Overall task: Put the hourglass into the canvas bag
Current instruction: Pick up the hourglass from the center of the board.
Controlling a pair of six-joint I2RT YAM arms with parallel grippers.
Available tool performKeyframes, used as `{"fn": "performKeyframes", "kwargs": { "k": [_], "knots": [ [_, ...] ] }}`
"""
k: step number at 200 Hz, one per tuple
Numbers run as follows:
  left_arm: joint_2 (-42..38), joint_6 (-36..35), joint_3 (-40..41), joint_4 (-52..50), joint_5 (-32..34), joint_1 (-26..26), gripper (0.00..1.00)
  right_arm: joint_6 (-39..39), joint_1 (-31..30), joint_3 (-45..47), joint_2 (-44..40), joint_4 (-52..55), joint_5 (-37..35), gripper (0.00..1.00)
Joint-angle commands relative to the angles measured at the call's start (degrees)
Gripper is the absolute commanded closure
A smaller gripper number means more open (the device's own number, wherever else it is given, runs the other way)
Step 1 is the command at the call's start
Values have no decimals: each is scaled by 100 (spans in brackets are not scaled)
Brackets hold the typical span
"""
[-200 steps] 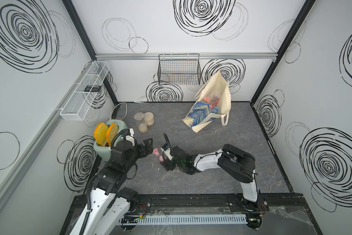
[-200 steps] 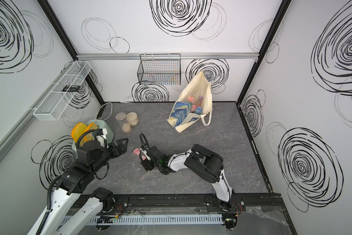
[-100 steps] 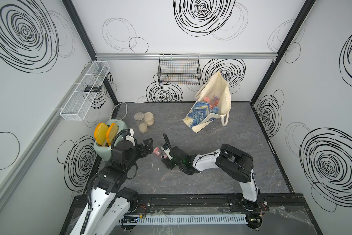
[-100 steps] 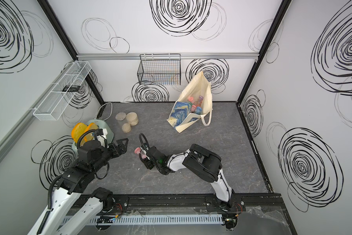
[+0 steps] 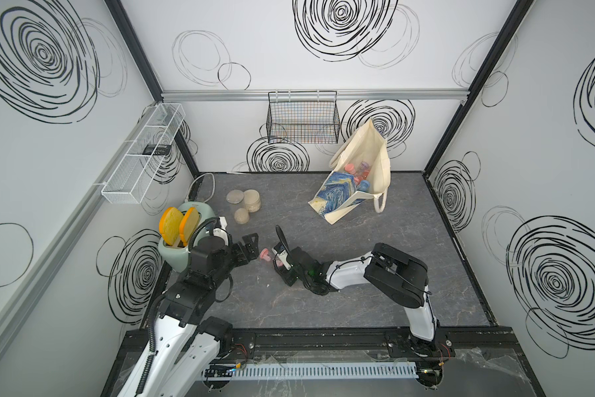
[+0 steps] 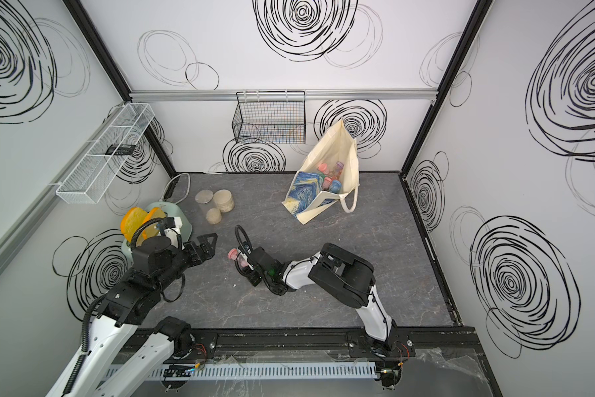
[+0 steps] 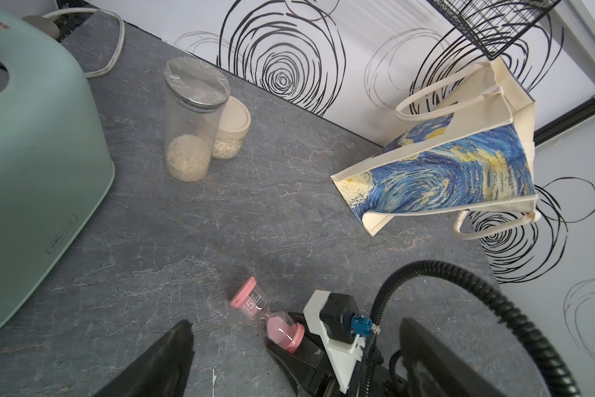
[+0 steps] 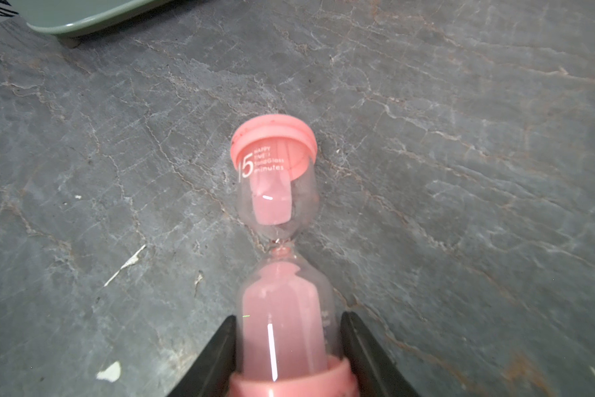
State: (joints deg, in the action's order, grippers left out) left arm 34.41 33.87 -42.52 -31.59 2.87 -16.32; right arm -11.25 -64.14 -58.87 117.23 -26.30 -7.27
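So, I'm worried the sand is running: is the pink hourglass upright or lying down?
Lying down: the pink hourglass rests lengthwise on the grey tabletop, sand spread along both bulbs.

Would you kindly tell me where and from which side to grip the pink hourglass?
Take the pink-capped glass hourglass across its sand-filled bulb, next to the end cap, approaching low along its length from that cap's end. It lies on its side on the grey stone-look table, leaving both flanks of the bulb free, and the wider cap should stop slipping. The right claw grips exactly there.
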Motion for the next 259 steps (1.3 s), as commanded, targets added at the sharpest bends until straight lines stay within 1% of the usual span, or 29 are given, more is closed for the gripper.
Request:
{"fn": "performKeyframes", "kwargs": {
  "k": [1,122,163,194,222,245,259],
  "knots": [
    [4,76,-10,276,-5,59,4,72,-20,-12,-91,-33,87,52],
    [-40,41,-74,270,22,87,4,-36,287,204,-554,-249,697,67],
    [-22,2,-308,270,-6,95,4,-183,536,380,-1208,-197,1013,68],
    [89,-93,-651,328,-27,96,4,-233,849,394,-1985,220,915,69],
    [256,-135,-951,550,-195,94,4,-190,1209,264,-2665,773,691,69],
    [435,-100,-1093,823,-421,96,4,-5,1518,15,-3081,1291,350,69],
    [558,-65,-1163,1010,-586,94,4,149,1731,-79,-3334,1406,96,69]
  ]
}}
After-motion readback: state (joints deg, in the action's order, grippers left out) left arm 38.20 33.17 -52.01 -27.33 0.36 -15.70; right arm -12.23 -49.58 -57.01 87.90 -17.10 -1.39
